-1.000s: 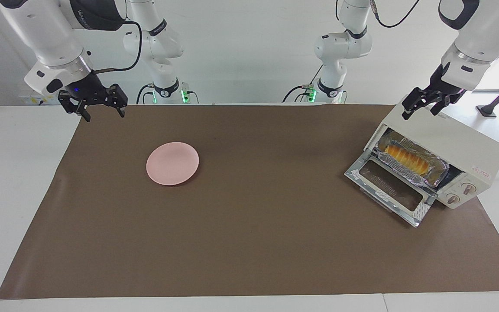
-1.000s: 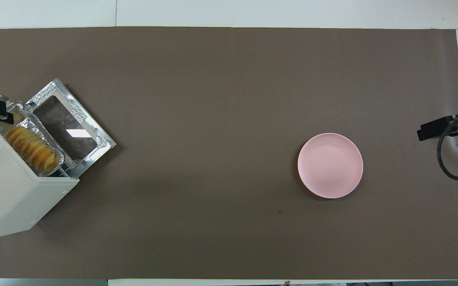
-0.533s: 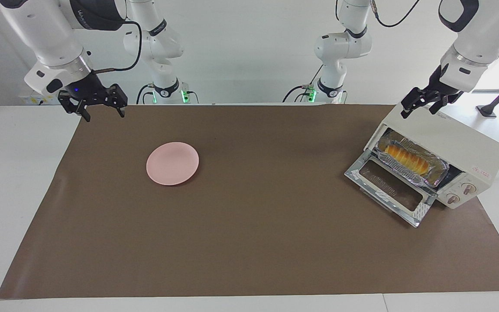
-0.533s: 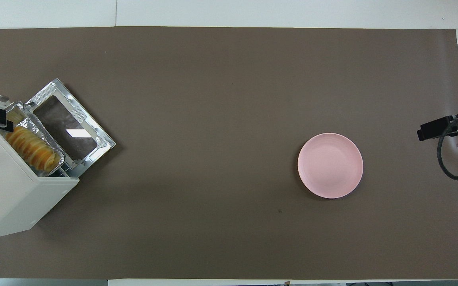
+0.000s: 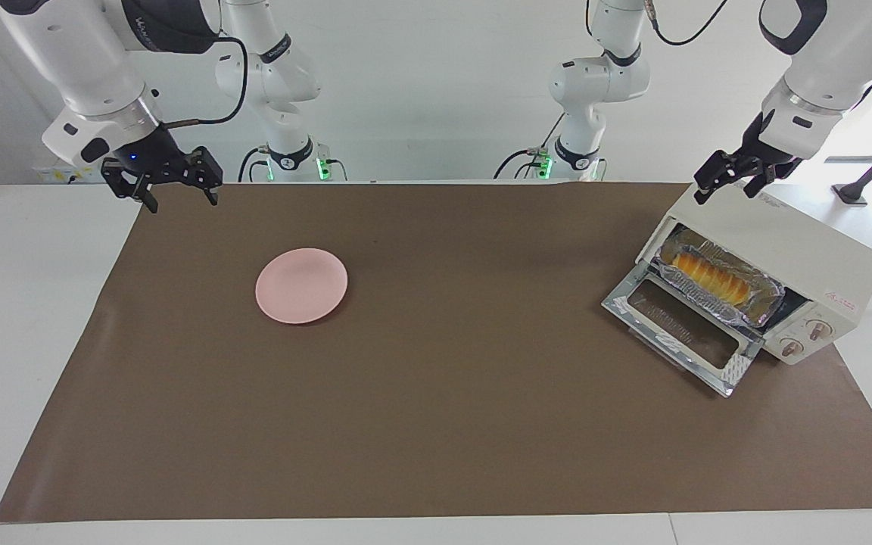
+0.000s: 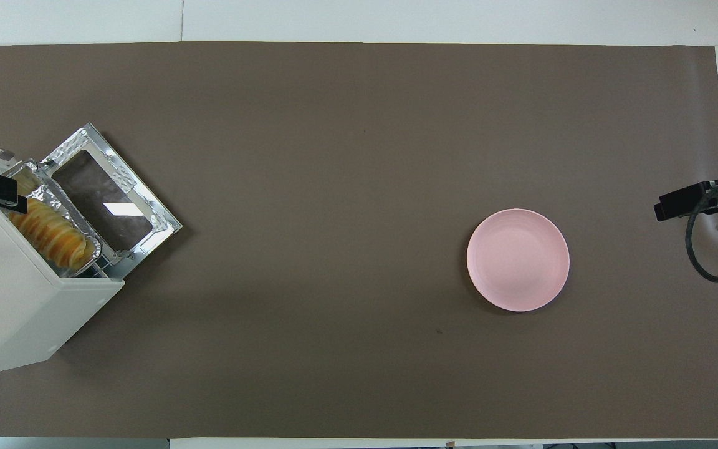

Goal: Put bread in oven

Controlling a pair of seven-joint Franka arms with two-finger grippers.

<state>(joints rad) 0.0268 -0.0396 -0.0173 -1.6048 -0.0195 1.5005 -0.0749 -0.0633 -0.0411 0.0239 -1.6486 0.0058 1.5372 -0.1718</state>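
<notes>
The bread (image 5: 711,274) lies in a crinkled foil tray (image 5: 754,299) inside the cream-white oven (image 5: 807,250), at the left arm's end of the table. The oven's glass door (image 5: 678,325) is dropped open. In the overhead view the bread (image 6: 50,232) shows in the oven (image 6: 4,312) mouth. My left gripper (image 5: 724,191) is open and empty, in the air over the oven's front top edge, by the open mouth. My right gripper (image 5: 182,200) is open and empty, and waits over the mat's edge at the right arm's end.
An empty round pink plate (image 5: 301,285) sits on the brown mat (image 5: 443,378) toward the right arm's end; it also shows in the overhead view (image 6: 518,260). The oven's two knobs (image 5: 803,337) face away from the robots, beside the open door.
My left gripper has shifted very slightly over the oven top toward the robots. The bread, tray, door and right arm have not moved.
</notes>
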